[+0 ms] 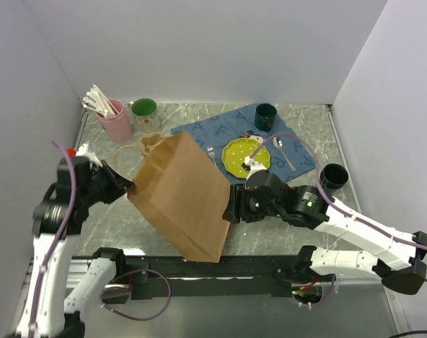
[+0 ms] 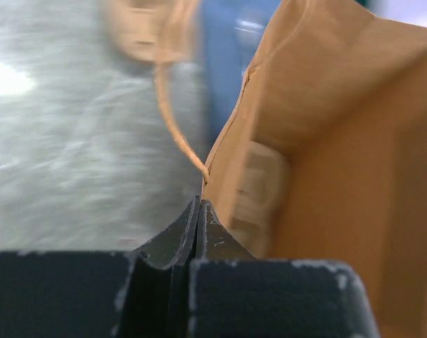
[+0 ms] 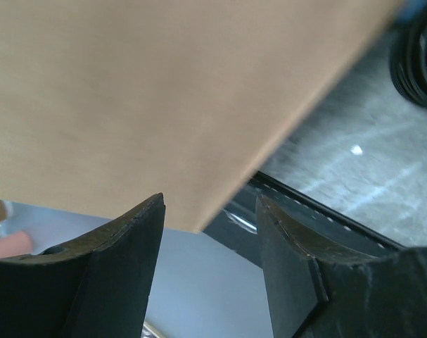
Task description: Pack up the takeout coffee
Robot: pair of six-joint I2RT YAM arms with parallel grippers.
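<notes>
Grey marbled bench (image 1: pixel 115 222), boxed by plain white walls on three sides. Carries, at centre frame in the top view, a brown paper bag (image 1: pixel 185 197) tipped over at a slant, mouth toward the upper left, flat base toward the lower middle.

Left tool (image 1: pixel 131 187) at the bag's left corner, clenched on the paper rim. Seen from the left wrist: fingers (image 2: pixel 174 243) pressed flat together, paper edge and a thin tan handle cord (image 2: pixel 174 134) rising straight from their tips (bag interior open across the right half of that frame).

Right tool (image 1: pixel 228 206) at the bag's right edge, just right of centre in the top view, released. Seen from the right wrist: fingers (image 3: pixel 125 246) standing apart, a corner of the bag hanging over the gap, nothing pinched. Cannot tell whether paper touches either finger.

Takeout coffee: one squat black cup (image 1: pixel 333 176) upright near the right edge of the bench, right of centre frame, outside the bag and apart from both tools.

Upper half of the top view: blue cloth (image 1: pixel 199 130) spread behind the bag, bearing a yellow-green plate (image 1: pixel 234 151), a fork (image 1: pixel 212 153) left of it, a spoon (image 1: pixel 283 151) right of it, and a dark green mug (image 1: pixel 265 116) at the cloth's far end. Upper left: pink cup (image 1: pixel 117 121) stuffed with white utensils, light green mug (image 1: pixel 144 109) just beside it, and a tan cardboard piece (image 1: pixel 151 142) near the bag's mouth.
</notes>
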